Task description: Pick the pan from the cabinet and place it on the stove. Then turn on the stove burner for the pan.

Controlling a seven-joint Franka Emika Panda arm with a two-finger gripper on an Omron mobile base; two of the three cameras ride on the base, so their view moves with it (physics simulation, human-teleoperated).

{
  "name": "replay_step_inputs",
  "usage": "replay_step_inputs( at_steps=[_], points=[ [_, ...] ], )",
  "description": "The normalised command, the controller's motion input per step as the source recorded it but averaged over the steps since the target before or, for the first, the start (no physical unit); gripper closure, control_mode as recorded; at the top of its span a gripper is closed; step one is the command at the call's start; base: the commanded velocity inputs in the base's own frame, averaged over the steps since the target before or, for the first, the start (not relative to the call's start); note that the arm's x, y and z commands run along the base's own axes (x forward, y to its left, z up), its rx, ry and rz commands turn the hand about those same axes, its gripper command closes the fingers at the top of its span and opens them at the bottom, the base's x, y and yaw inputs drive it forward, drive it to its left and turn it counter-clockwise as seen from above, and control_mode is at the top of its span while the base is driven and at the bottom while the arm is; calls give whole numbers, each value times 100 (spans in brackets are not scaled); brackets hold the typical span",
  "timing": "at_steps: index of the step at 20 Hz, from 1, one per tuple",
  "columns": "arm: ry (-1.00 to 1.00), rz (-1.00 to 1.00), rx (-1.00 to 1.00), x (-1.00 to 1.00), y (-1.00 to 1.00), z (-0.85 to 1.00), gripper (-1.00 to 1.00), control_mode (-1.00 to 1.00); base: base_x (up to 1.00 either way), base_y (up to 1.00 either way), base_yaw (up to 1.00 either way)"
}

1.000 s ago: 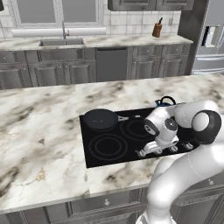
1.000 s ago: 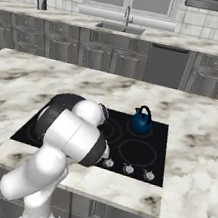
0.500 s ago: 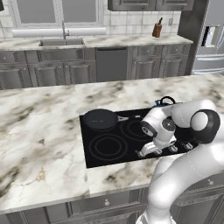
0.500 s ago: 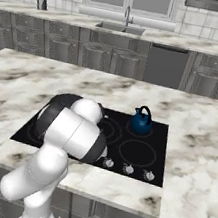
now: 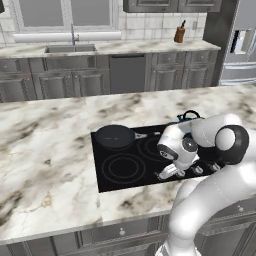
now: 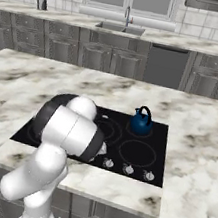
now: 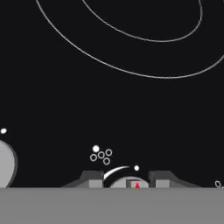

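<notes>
- My arm folds low at lower right of the left base view, over the stove [image 5: 125,175]'s front edge.
- My gripper [image 7: 127,180] straddles a knob [image 7: 131,183]; whether it clamps, I cannot tell.
- The pan [image 5: 115,136] sits on the back left burner.

Home kitchen, marble island with stove [image 5: 125,167], sink [image 5: 70,48] under window, grey cabinets [image 6: 60,49], knife block [image 5: 179,35], fridge [image 5: 240,42]
</notes>
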Motion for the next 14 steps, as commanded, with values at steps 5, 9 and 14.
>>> replay_step_inputs(
  at_steps=[5, 9, 14],
  points=[
    [10, 34, -13, -9, 0, -53, 100, -100, 0, 0, 0],
    [10, 32, -9, -14, 0, -44, 100, -100, 0, 0, 0],
    [10, 31, -10, -20, 0, -44, 100, -100, 0, 0, 0]
  ],
)
